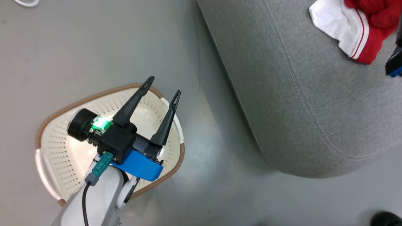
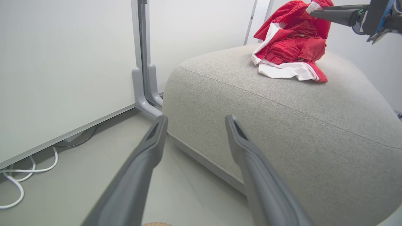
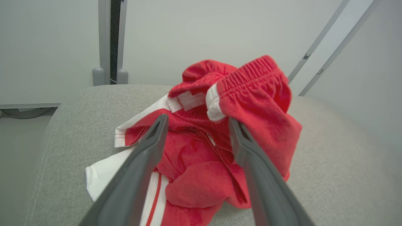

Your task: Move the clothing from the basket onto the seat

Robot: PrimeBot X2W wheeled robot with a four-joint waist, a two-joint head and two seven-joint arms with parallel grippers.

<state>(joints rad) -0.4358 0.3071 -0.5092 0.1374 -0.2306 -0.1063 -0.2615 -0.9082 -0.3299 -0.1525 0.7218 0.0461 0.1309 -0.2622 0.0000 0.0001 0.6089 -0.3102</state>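
Observation:
The red and white clothing (image 1: pixel 361 25) lies heaped on the grey seat (image 1: pixel 298 110), near its far right part. In the right wrist view my right gripper (image 3: pixel 198 118) is open, its fingers straddling the clothing (image 3: pixel 201 175), and the gathered waistband rises just past the right fingertip. The left wrist view shows a right finger (image 2: pixel 336 14) touching the top of the clothing (image 2: pixel 292 47) on the seat (image 2: pixel 282 119). My left gripper (image 1: pixel 165 84) hangs open and empty over the cream basket (image 1: pixel 55 144), whose visible inside is bare plastic. The left gripper (image 2: pixel 196 117) points towards the seat's side.
The basket stands on the grey floor (image 1: pixel 220 188), a short gap left of the seat. White wall panels with a grey post (image 2: pixel 141 62) stand behind the seat. White cables (image 2: pixel 19 185) lie on the floor by the wall. A dark object (image 1: pixel 386 218) sits at the lower right.

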